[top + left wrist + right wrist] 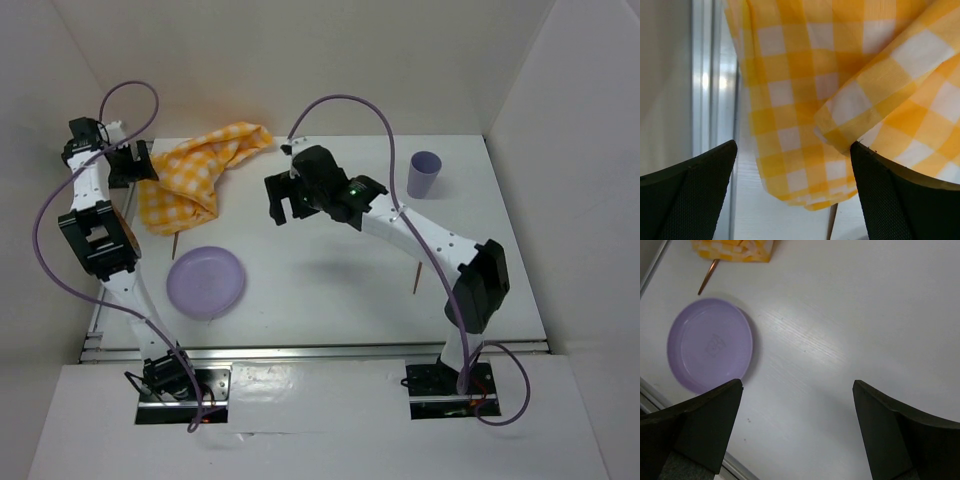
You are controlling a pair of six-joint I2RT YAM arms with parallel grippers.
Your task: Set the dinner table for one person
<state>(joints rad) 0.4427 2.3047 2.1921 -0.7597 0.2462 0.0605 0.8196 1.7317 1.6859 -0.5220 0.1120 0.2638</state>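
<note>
Table (pixel 330 300) holds one plate (pixel 205 282), one cup (pixel 424 174), one cloth (pixel 195 170) part-covering one of two sticks (pixel 417 279); left gripper (pixel 793 150), right gripper (pixel 797 385) stand wide open, empty

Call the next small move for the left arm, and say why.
Probably lower the left gripper and shut on the edge of the checked cloth. Its jaws stand open, holding nothing, with the cloth right ahead of them. The cloth lies bunched at the far left of the dinner table, over one end of a brown stick.
</note>
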